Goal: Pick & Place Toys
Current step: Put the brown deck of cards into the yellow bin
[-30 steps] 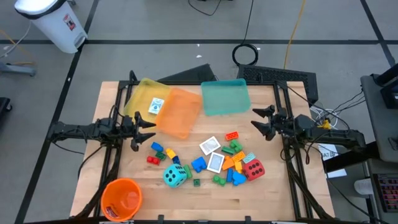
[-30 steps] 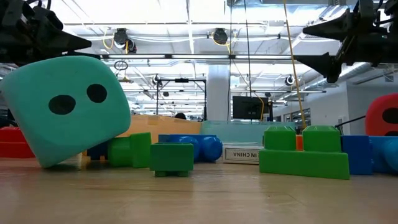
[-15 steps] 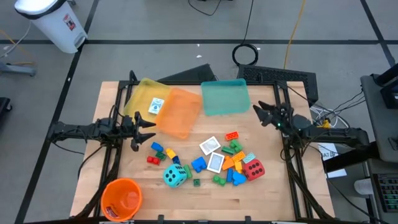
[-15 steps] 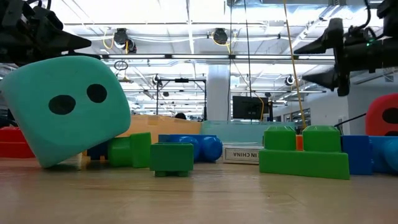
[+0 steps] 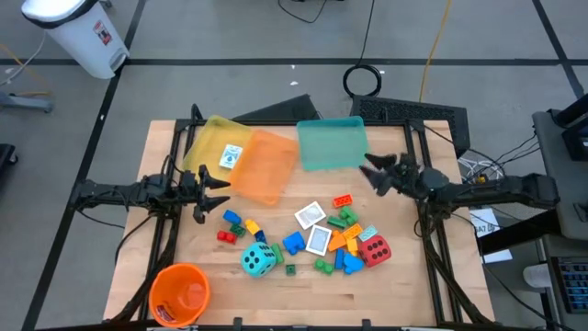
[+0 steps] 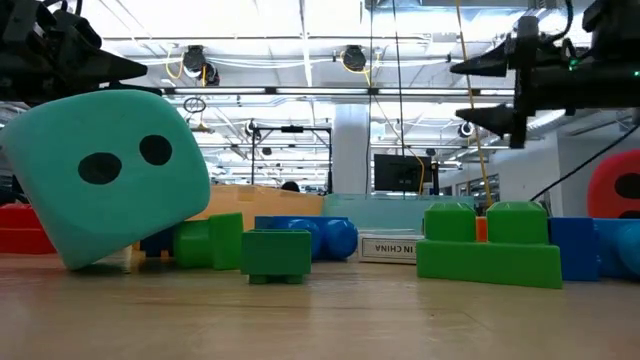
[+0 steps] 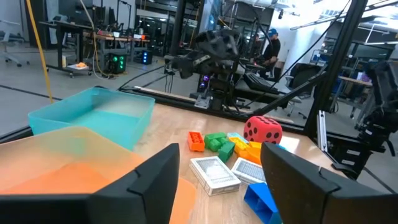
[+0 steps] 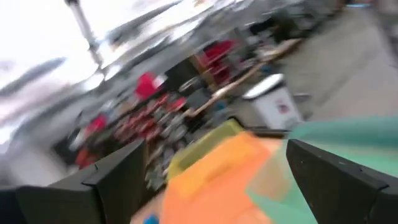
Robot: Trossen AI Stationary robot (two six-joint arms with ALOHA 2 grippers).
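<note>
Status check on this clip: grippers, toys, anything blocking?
Right gripper open, above table beside teal tray. Left gripper open, waiting. Toys untouched, path clear.

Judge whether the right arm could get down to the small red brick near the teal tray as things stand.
Probably yes. The right gripper hangs open above the table beside the teal tray, and the red brick lies apart at the pile's edge with nothing over it.

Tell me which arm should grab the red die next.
Right, probably. The right gripper is open above the table near the teal tray, on the red die's side. The left gripper hangs open across the pile, farther off.
</note>
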